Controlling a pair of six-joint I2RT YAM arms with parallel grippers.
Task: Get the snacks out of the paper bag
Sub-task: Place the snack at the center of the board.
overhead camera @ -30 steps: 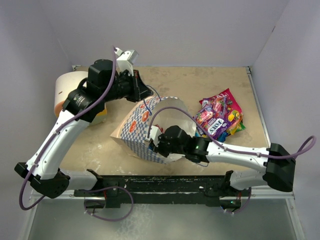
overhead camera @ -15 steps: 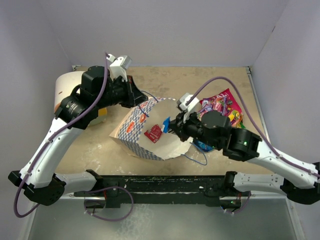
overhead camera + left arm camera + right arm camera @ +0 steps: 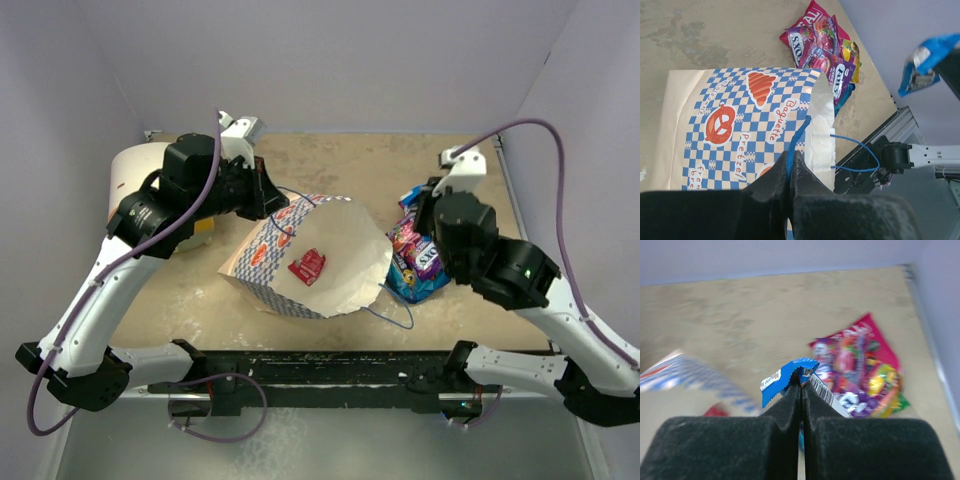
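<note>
Snacks sit in three places. One red packet (image 3: 307, 267) lies inside the paper bag (image 3: 262, 250), on its cream lining. One blue packet (image 3: 782, 380) hangs from the right gripper (image 3: 801, 382), whose fingers are pressed together on its crimped edge, above the table (image 3: 380, 170) at the right of the top view. The rest form one heap (image 3: 415, 262) just right of the bag's mouth: pink-red, purple, yellow-green and blue packets overlapping, too tangled to count, and partly hidden in the top view by the right arm.

The single bag lies on its side in the middle of the top view. Its long axis runs roughly left to right, with the closed end at the left and the open mouth facing right toward the heap. The left gripper (image 3: 790, 155), at the bag's upper left rim, is clamped on one blue cord handle (image 3: 799, 135) and holds that side of the mouth up. The second cord handle (image 3: 395, 315) loops loose on the table below the mouth. One white-and-orange cylinder (image 3: 125, 185) stands at the upper left, behind the left arm.
</note>
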